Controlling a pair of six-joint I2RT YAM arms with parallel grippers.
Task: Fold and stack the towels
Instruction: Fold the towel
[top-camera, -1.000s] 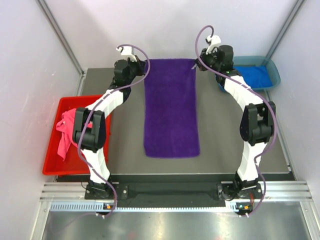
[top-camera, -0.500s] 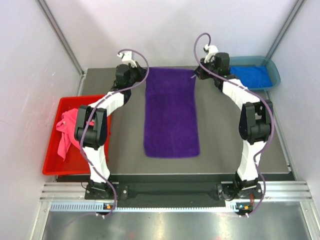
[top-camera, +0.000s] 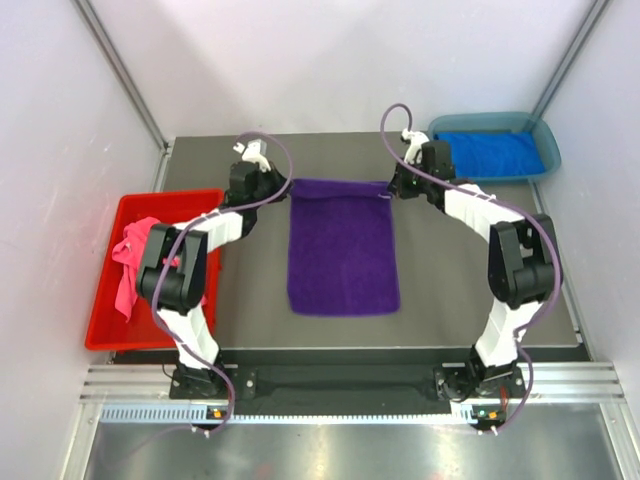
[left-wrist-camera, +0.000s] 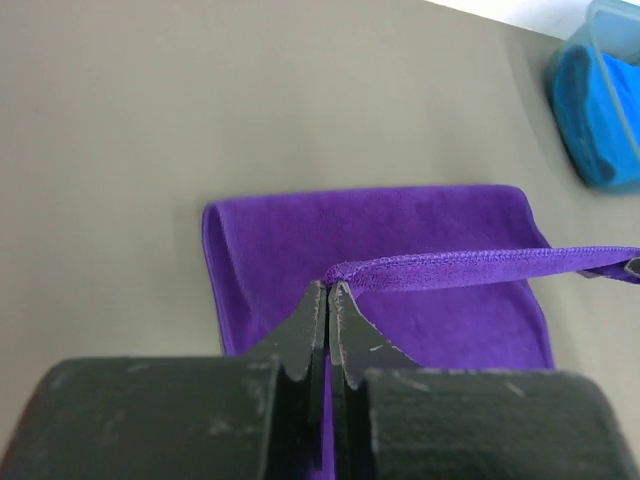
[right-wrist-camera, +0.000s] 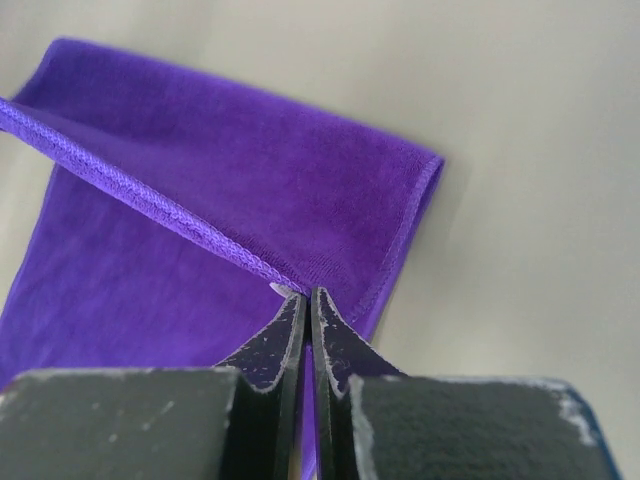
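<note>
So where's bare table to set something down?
Bare grey tabletop lies right of the purple terry towel, short of the teal plastic tray, and beyond the towel's far edge. Toward the red plastic bin the left arm overhangs. Crowded: the far corners, pinched by left claw and right claw.

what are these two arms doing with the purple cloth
Two robot arms are folding a purple towel. The left gripper and right gripper each have their jaws shut on a far corner, holding that edge raised over the rest of the towel, which lies flat on the table. A pink towel sits in the red bin on the left; a blue towel lies in the teal tray at the far right.
</note>
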